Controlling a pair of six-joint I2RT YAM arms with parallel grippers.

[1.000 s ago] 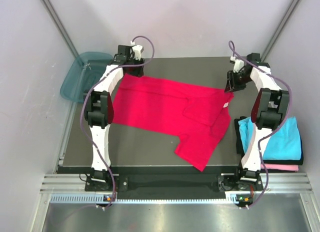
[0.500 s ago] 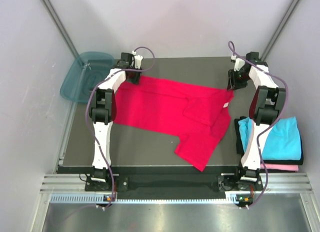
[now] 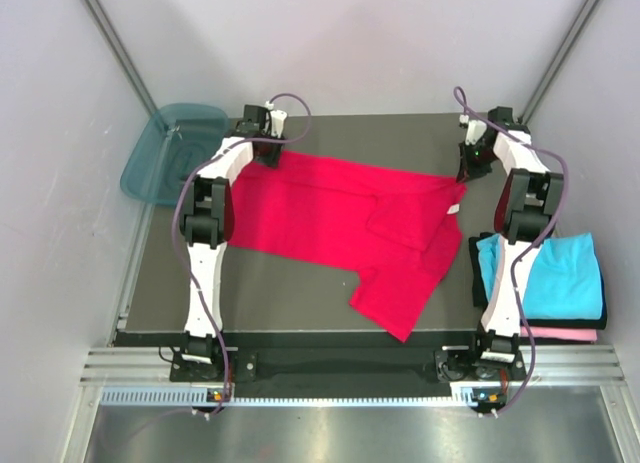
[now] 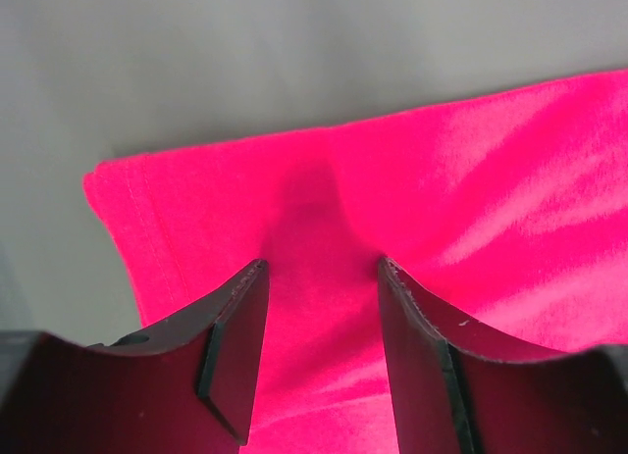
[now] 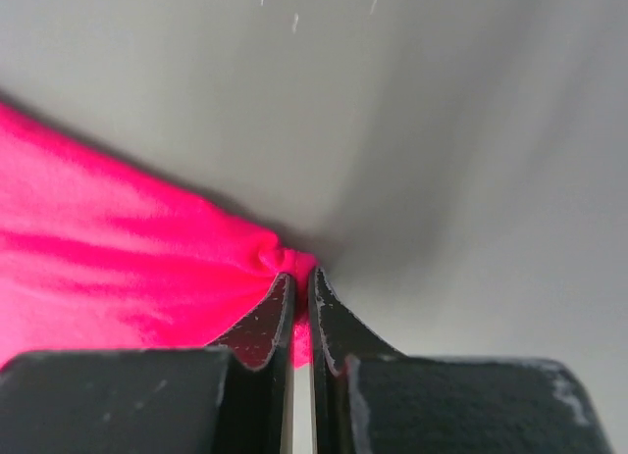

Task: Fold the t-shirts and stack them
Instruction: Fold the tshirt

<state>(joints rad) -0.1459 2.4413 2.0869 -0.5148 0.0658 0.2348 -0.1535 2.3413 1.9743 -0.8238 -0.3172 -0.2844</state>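
A crimson red t-shirt (image 3: 350,223) lies spread and partly folded across the dark table (image 3: 290,283), with a small white tag (image 3: 452,209) near its right edge. My left gripper (image 3: 266,155) hovers open over the shirt's far left corner (image 4: 177,219), its fingers (image 4: 231,346) straddling the cloth. My right gripper (image 3: 466,171) is shut on the far right corner of the red t-shirt (image 5: 147,258), the fabric bunched at its fingertips (image 5: 302,277). A folded cyan t-shirt (image 3: 560,278) rests on a pink t-shirt (image 3: 565,334) at the right.
A teal translucent tub (image 3: 165,148) stands off the table's far left corner. The folded stack sits at the table's right edge. Grey walls close in on both sides.
The right gripper has closed on the shirt's far right corner. Both grippers have moved down toward the table; the left one came over the shirt's left corner.
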